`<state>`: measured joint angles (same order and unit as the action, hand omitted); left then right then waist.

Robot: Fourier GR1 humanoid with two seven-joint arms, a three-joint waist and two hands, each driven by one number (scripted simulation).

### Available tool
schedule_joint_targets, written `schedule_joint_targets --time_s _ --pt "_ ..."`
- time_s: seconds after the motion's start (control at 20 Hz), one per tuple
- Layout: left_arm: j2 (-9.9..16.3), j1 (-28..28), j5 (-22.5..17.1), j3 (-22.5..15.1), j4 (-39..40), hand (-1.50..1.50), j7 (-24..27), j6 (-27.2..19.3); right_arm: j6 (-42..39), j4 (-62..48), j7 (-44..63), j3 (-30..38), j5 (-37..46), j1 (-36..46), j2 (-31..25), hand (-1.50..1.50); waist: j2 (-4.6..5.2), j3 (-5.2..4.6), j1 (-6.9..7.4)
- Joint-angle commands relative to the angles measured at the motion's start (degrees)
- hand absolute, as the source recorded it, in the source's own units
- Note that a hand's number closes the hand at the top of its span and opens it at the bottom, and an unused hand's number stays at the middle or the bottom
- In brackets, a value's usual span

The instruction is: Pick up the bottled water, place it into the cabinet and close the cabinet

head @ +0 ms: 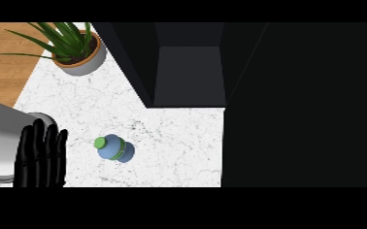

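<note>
Bottle: small blue plastic water bottle with a green cap (113, 148) stands upright on the white marble tabletop (172, 140), at about 7 o'clock from the frame's centre, untouched.
Left hand: black left hand (41, 155) shows at 8 o'clock by the frame's edge, fingers straight and together, pointing up, holding nothing; it rests just beside the bottle, at the bottle's 9 o'clock, apart from it.
Right hand: not visible anywhere in the view.
Cabinet: dark cabinet (190, 63) sits at 12 o'clock, its interior visible as a grey recess; a dark panel (294, 106) fills the 3 o'clock side, probably the open door, though I cannot confirm this.
Handling judgement: the bottle looks light if small, stiff enough to take a wrap of the fingers, but smooth-sided and likely slippery; being upright on a narrow base, it should tip readily under a sideways knock.
Hold point: the blue body below the green band appears the soundest place, fingers round the sides; the cap offers too little surface.
Surface: tabletop is flat, hard and veined, likely offering little friction.
Surroundings: a green spiky plant in a grey round pot (77, 53) stands at 10 o'clock, well apart from the bottle; a wooden floor (18, 73) shows beyond the tabletop's edge.
Progress: no step of the task appears done.
</note>
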<state>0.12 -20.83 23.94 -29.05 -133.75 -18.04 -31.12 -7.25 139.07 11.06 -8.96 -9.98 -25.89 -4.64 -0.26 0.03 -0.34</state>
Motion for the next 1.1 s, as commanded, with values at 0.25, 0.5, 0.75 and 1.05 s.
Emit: schedule_joint_targets --time_s 0.25,0.5,0.75,1.05 --pt "2.7 -8.5 2.1 -3.2 -3.4 -1.5 1.5 -4.4 -2.3 10.4 -1.7 -1.1 -1.2 -12.7 -0.9 -1.5 -0.15 -0.04 0.12" --pt "1.9 -4.2 -7.7 5.6 10.0 -1.5 11.9 -6.5 -3.7 7.5 -6.2 -1.4 0.1 -13.6 -0.3 -1.5 0.1 -0.09 -0.06" --pt "1.0 -1.9 -12.5 8.9 17.2 -1.5 16.6 -6.6 -6.8 6.3 -11.8 0.7 -0.9 -19.0 -1.4 -1.5 0.07 -0.05 -0.56" --pt "0.3 -0.6 -23.7 15.6 28.8 -1.5 28.3 -2.8 -6.4 10.0 -8.6 0.5 -2.6 -18.7 -2.4 -1.5 0.15 -0.12 -0.17"
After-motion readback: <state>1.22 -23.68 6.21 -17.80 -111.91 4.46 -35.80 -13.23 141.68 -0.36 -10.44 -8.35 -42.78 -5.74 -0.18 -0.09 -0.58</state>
